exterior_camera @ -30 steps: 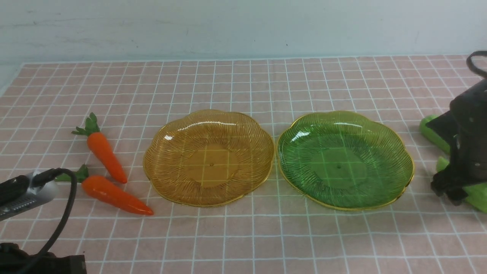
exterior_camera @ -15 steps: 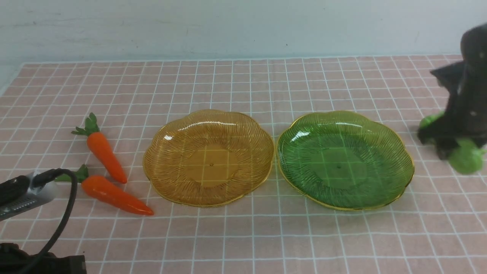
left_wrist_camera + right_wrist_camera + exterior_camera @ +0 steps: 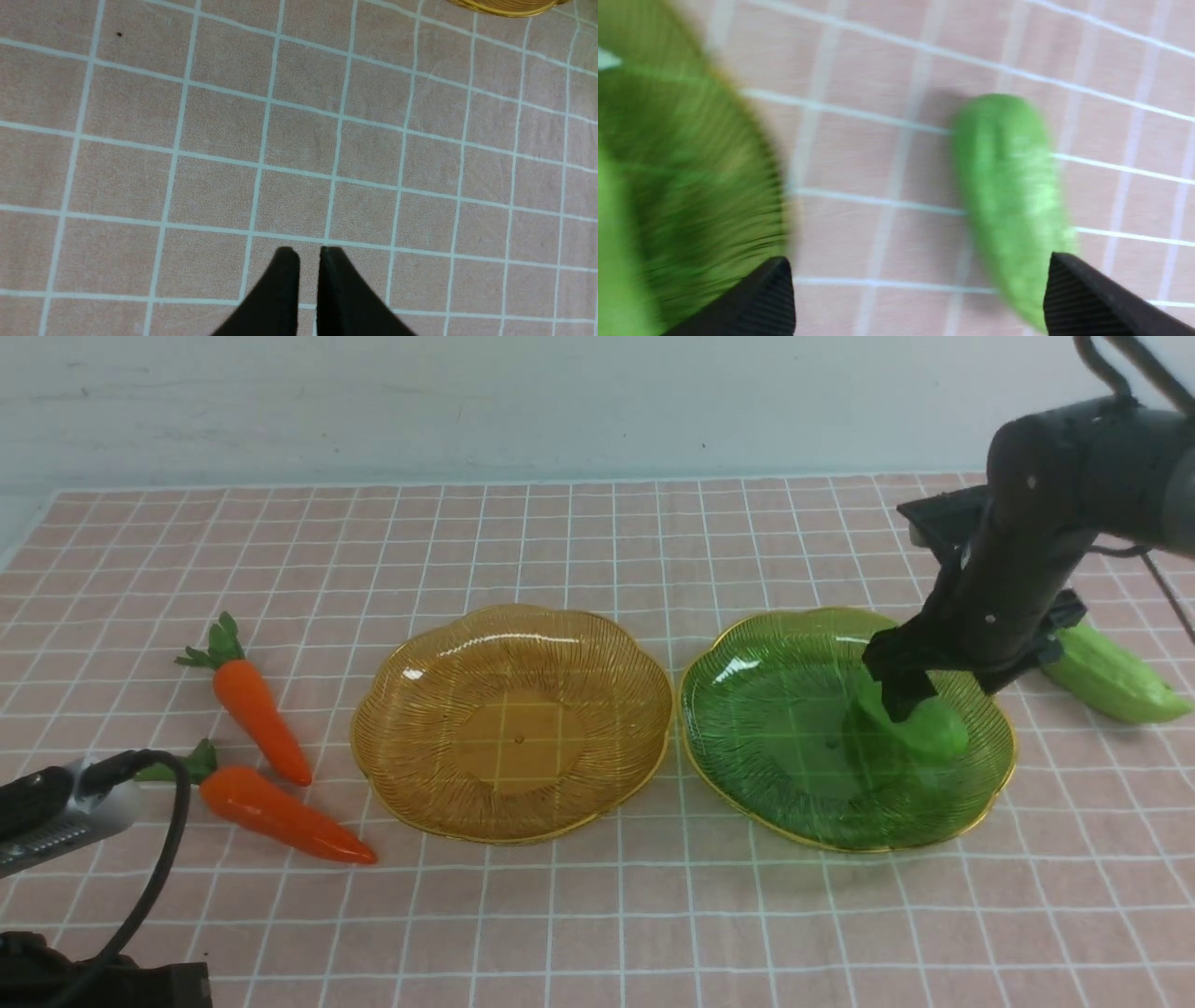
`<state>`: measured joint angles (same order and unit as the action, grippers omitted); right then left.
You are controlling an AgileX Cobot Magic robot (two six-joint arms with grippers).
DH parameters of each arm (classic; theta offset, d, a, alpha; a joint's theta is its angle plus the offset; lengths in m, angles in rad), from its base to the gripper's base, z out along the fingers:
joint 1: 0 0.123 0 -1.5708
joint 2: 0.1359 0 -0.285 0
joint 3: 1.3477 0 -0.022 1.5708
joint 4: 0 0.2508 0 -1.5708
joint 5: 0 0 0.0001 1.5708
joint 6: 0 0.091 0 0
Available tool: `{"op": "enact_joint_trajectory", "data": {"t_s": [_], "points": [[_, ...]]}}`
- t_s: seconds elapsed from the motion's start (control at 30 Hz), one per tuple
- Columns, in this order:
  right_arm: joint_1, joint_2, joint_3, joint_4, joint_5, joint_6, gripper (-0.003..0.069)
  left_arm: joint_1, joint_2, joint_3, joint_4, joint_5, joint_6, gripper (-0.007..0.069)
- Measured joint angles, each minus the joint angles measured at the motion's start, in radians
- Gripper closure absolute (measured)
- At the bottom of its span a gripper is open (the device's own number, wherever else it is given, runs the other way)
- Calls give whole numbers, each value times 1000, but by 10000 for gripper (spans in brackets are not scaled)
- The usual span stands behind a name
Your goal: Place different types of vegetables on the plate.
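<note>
One light-green gourd (image 3: pixel 920 728) lies in the right half of the green plate (image 3: pixel 747 663). My right gripper (image 3: pixel 945 686) hangs just above it, over the plate's right rim. Its jaws stand wide open and empty in the right wrist view (image 3: pixel 920 298). The second gourd (image 3: pixel 1111 677) lies on the cloth right of the plate, and also shows in the right wrist view (image 3: pixel 1008 186). Two orange carrots (image 3: pixel 257 709) (image 3: pixel 280 814) lie left of the empty amber plate (image 3: pixel 401 653). My left gripper (image 3: pixel 308 252) is shut and empty, low over bare cloth.
A pink checked cloth (image 3: pixel 597 915) covers the table, with a pale wall behind it. The left arm's camera and cable (image 3: pixel 65 807) sit at the near left, close to the nearer carrot. The amber plate's rim (image 3: pixel 509 5) shows in the left wrist view.
My right arm lifted a gourd from the table's right side, carried it left over the green plate, and its jaws now stand open with the gourd lying in the plate. The left arm has not moved.
</note>
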<state>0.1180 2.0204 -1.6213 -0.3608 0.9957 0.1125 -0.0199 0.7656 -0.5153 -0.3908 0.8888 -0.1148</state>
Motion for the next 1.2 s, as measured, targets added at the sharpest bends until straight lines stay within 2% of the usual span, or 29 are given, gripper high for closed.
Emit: {"op": "enact_joint_trajectory", "data": {"t_s": [0.27, 0.53, 0.6, 0.67, 0.87, 1.0, 1.2], "points": [[-116, 99, 0, -24, -45, 1, 53, 0, 0, 0, 0, 0, 0, 575], [-138, 180, 0, -57, -78, 1, 95, 0, 0, 0, 0, 0, 0, 575], [-138, 181, 0, -58, -83, -1, 166, 0, 0, 0, 0, 0, 0, 575], [-138, 181, -6, -57, -68, -4, 267, 0, 0, 0, 0, 0, 0, 575], [-136, 163, -93, -23, 103, -30, 264, 0, 0, 0, 0, 0, 0, 575], [-126, 118, -176, 90, 206, -62, 264, 0, 0, 0, 0, 0, 0, 572], [-62, 41, -188, 443, 230, -181, 264, 0, 0, 0, 13, -25, 0, 539]]}}
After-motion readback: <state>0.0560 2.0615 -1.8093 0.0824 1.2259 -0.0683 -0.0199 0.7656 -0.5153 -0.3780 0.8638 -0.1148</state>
